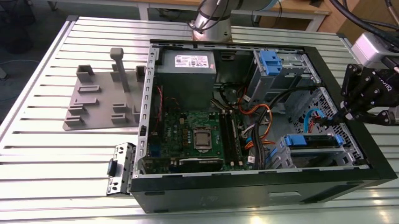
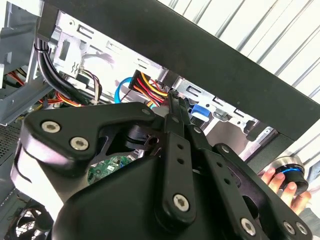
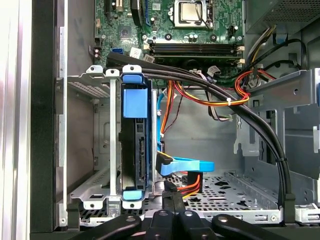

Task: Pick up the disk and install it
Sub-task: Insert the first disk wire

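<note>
We see the gripper (image 3: 170,194) with its two fingers pressed together and nothing visible between them. In the first wrist view the tips sit just beside a flat blue cable (image 3: 187,166) and a bundle of red and yellow wires (image 3: 192,185) at the foot of the drive cage (image 3: 87,80). That view also gives us the disk (image 3: 139,150), which stands on edge inside the cage with a blue rail at each end. The second wrist view shows what the first does not: the gripper's black linkage up close, its joined fingers (image 2: 172,107) reaching toward the same wires, and beyond the case edge a person's hand (image 2: 275,179) around a round black object with a blue ring (image 2: 290,172). The exterior view adds the wider setting. There the gripper (image 1: 331,117) hangs over the open computer case (image 1: 249,196) on the exterior view's right, pointing straight down, with the fingertips near the seated disk (image 1: 311,141). Farther out are the motherboard (image 1: 193,135), the grey metal box (image 1: 187,74), and a grey slotted stand (image 1: 100,102) on the ribbed table (image 1: 50,154).
</note>
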